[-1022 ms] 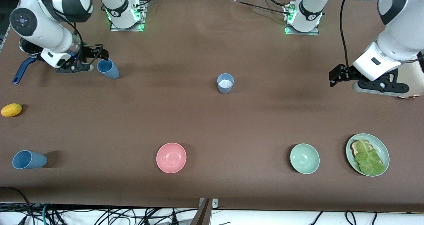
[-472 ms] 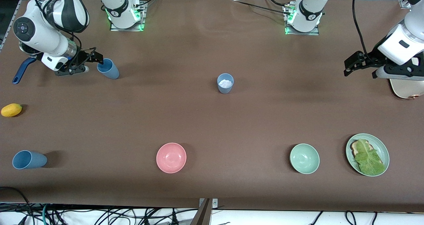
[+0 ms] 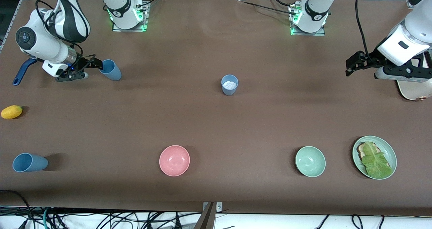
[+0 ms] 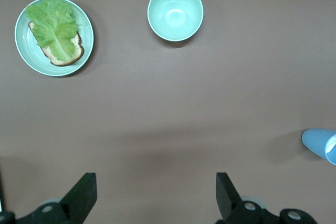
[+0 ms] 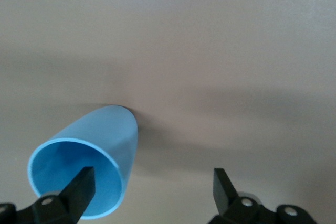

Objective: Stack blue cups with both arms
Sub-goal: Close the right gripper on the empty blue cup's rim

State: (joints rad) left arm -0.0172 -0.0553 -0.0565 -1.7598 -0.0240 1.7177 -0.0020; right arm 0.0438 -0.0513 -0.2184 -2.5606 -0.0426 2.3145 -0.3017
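We see the right gripper [image 3: 98,64] low at the upper left of the front view, jaws spread wide and holding nothing, its tips right at the rim of a blue cup [image 3: 110,69] that stands there. In the right wrist view that cup [image 5: 89,167] tilts its open mouth toward the camera, one finger [image 5: 79,188] sitting in front of the rim and the other finger [image 5: 223,186] well off to the side over bare table. A second cup [image 3: 230,84], upright with something white inside, stands at the middle of the frame, well apart from both grippers. A third cup [image 3: 29,162] sits at the lower left, near the front edge. Over at the upper right, the left gripper [image 3: 351,66] hangs above bare table, jaws also spread and empty; its wrist view shows the green bowl [image 4: 175,12] and the plate [image 4: 23,45] with lettuce on bread, plus the middle cup [image 4: 320,145] at the frame's edge. We also spot a pink bowl [image 3: 174,160] at lower centre and a yellow fruit [image 3: 11,111] at the left edge.
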